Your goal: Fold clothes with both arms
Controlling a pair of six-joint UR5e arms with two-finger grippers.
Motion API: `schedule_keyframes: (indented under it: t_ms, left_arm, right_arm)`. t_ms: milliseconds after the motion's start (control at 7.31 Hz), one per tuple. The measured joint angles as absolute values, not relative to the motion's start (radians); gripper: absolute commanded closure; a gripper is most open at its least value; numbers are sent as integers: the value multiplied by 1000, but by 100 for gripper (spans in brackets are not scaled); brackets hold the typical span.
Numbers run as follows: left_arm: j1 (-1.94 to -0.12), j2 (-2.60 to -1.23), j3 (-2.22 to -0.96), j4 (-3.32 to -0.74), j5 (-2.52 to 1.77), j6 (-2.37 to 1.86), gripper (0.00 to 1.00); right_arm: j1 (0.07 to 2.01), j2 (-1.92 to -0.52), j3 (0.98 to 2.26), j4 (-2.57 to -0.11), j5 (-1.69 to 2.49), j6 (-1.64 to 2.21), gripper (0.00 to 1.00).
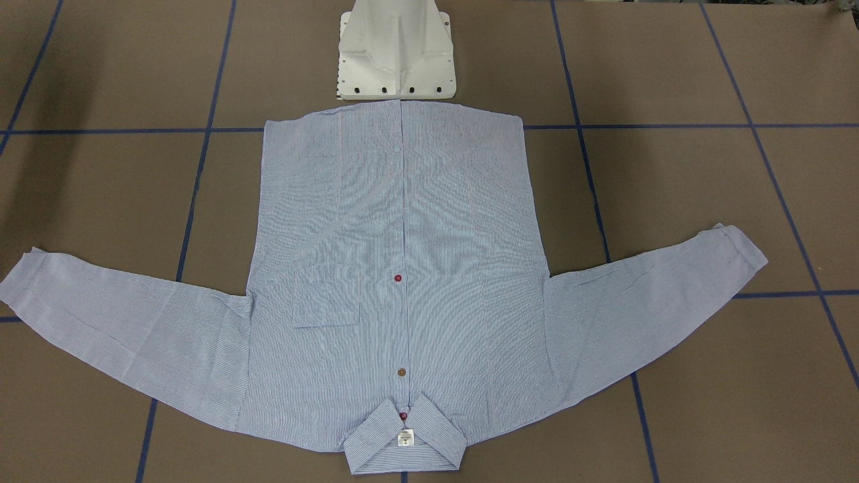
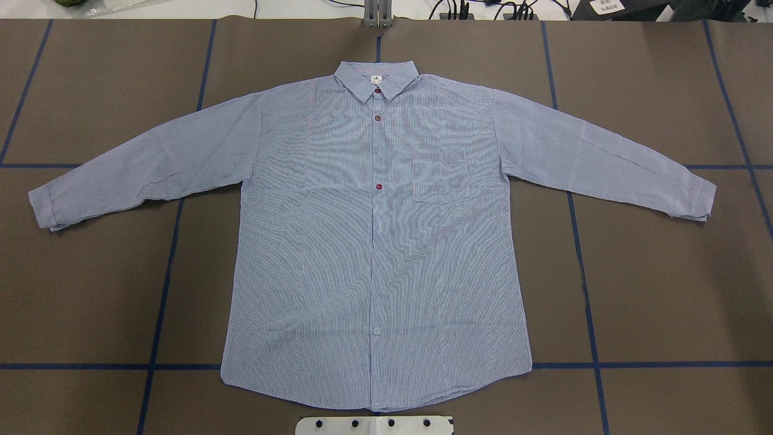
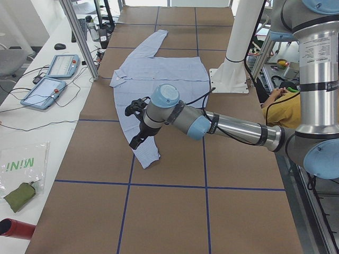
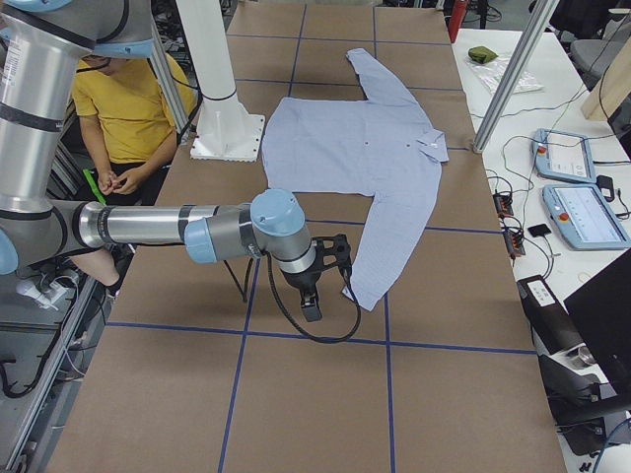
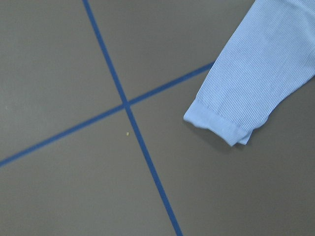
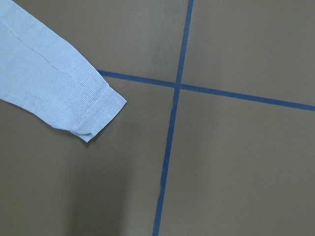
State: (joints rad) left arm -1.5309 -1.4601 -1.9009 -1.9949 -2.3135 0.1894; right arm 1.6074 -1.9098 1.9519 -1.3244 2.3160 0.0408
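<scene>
The shirt point(image 2: 374, 241) lies flat and face up in the middle of the table point(image 2: 90, 290), buttoned, with both sleeves spread out to the sides. Its collar point(image 2: 375, 80) is at the far side from the robot and its hem is just beside the white base point(image 1: 396, 54). The left arm point(image 3: 233, 129) reaches out well above the table, the left pincer point(image 3: 135, 143) pointing down over the sleeve end on that side. The right arm point(image 4: 148, 225) does likewise, the right pincer point(image 4: 312, 310) near the other cuff point(image 6: 98, 110). Whether either pincer is spread or pressed together cannot be told from these side views. Blue tape lines point(image 5: 123, 98) cross the table
</scene>
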Motion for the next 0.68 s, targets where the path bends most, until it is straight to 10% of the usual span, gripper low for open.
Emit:
schedule_keyframes:
  t_ms: [684]
  left_arm:
    - [-1531,-1471,-1885,-2045,-2317,193,0]
  right_arm:
    - [1307,-1849,1738,-753,2197,702,12]
